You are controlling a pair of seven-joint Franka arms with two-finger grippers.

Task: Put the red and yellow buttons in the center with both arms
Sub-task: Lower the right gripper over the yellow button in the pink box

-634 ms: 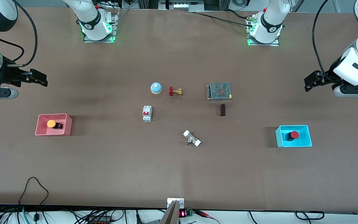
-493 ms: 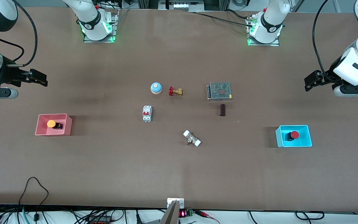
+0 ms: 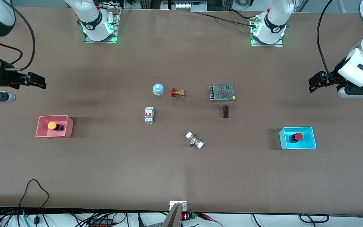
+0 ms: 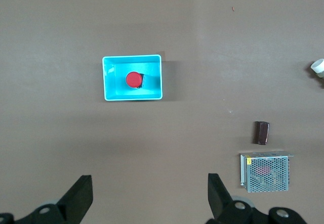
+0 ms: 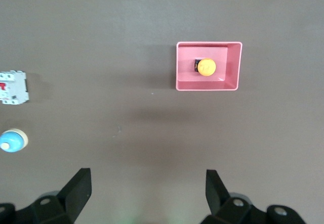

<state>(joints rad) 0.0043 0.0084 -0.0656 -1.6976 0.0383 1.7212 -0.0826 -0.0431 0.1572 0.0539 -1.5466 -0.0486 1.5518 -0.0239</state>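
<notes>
The yellow button (image 3: 52,125) lies in a pink bin (image 3: 43,134) toward the right arm's end of the table. It also shows in the right wrist view (image 5: 206,66). The red button (image 3: 298,136) lies in a blue bin (image 3: 307,145) toward the left arm's end and shows in the left wrist view (image 4: 133,79). My right gripper (image 3: 39,81) hangs open and empty over bare table, apart from the pink bin (image 5: 233,67). My left gripper (image 3: 314,85) hangs open and empty over bare table, apart from the blue bin (image 4: 107,82).
In the middle of the brown table lie a blue dome with a cream base (image 3: 158,89), a brass valve with a red handle (image 3: 177,92), a white circuit breaker (image 3: 149,114), a mesh-topped power supply (image 3: 222,92), a dark brown block (image 3: 225,111) and a white-capped fitting (image 3: 194,140).
My right arm has shifted slightly toward its end of the table. The left arm, the buttons and the bins have not moved.
</notes>
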